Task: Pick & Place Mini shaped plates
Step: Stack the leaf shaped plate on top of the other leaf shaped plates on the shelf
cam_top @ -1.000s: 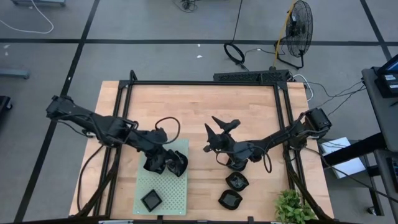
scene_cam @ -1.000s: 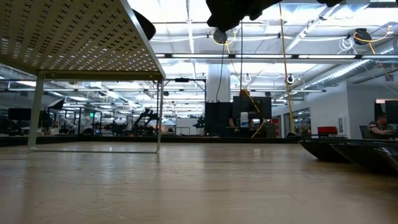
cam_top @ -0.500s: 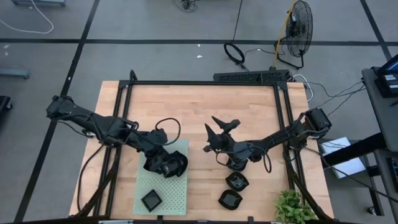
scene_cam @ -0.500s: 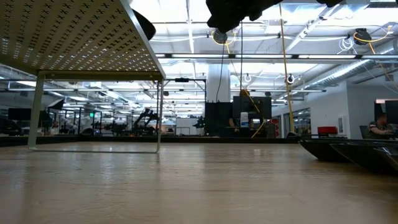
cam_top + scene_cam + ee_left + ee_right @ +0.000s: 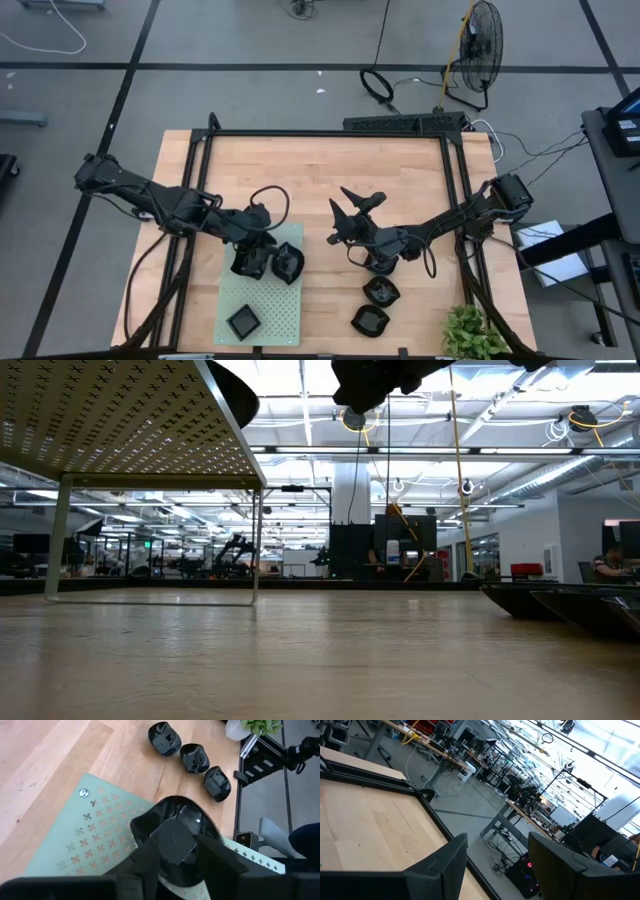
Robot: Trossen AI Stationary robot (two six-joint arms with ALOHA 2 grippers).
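A glossy black wavy-edged mini plate (image 5: 288, 262) is being set down at the 1 o'clock corner of the pale green perforated mat (image 5: 262, 312), left gripper (image 5: 262, 262) grip can't be told, right gripper (image 5: 352, 212) parked spread open mid-table.

Open bare wood across the far half of the table (image 5: 300, 165). Near side crowded: green mat (image 5: 262, 300) carrying a square dish (image 5: 243, 321) and a second dish (image 5: 287, 262) under the left gripper (image 5: 262, 262); three dishes (image 5: 380, 291) and a plant (image 5: 470, 335) at right.
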